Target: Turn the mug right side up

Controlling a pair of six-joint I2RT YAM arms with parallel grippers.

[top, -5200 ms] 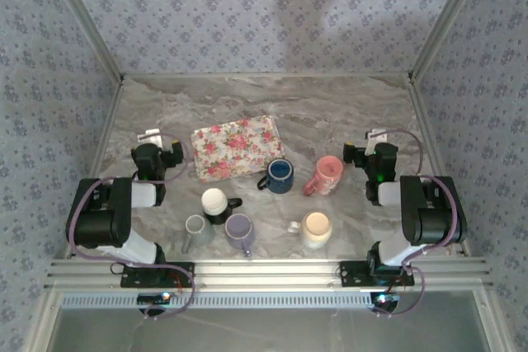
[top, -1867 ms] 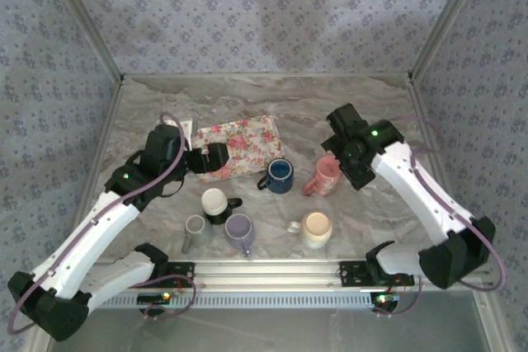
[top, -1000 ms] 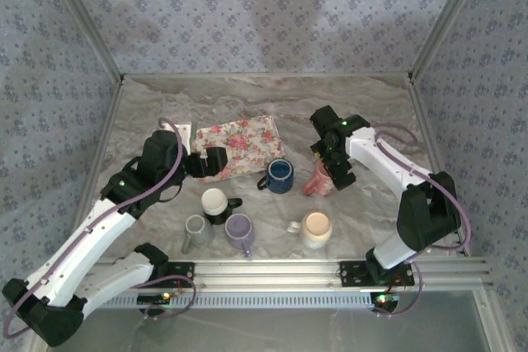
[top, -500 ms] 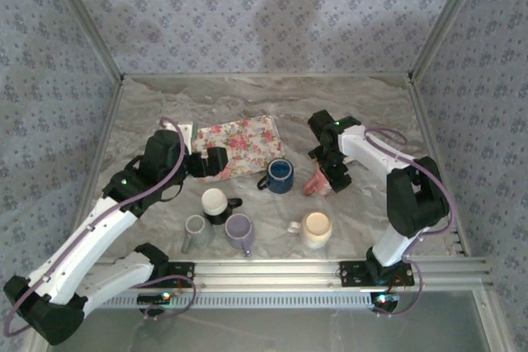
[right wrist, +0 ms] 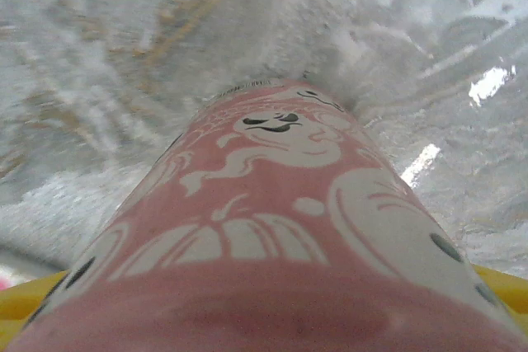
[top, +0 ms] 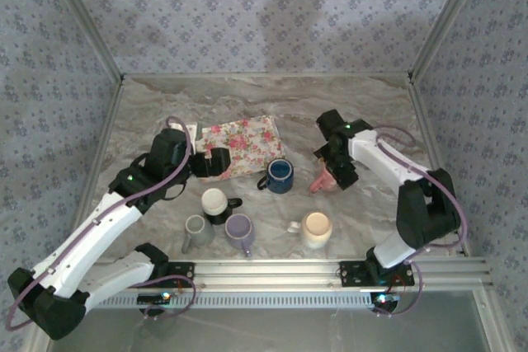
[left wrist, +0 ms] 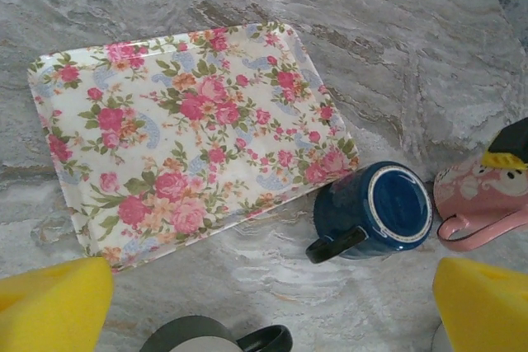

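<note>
Blue mug (left wrist: 378, 220) stands just beside the pink mug (left wrist: 478, 200).

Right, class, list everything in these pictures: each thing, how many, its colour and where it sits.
tray: 1, white with pink flowers, back, left of centre
blue mug: 1, dark blue, by the tray's near right corner
pink mug: 1, pink with white pattern, right of the blue mug
white mug: 1, white with black handle, in front of the tray
grey mug: 1, grey, front left
purple mug: 1, lilac, right of the grey mug
cream mug: 1, cream, front right
table: 1, grey marble, under everything
left gripper: 1, yellow pads, open, over the tray's near edge
right gripper: 1, yellow pads, closed on the pink mug
</note>
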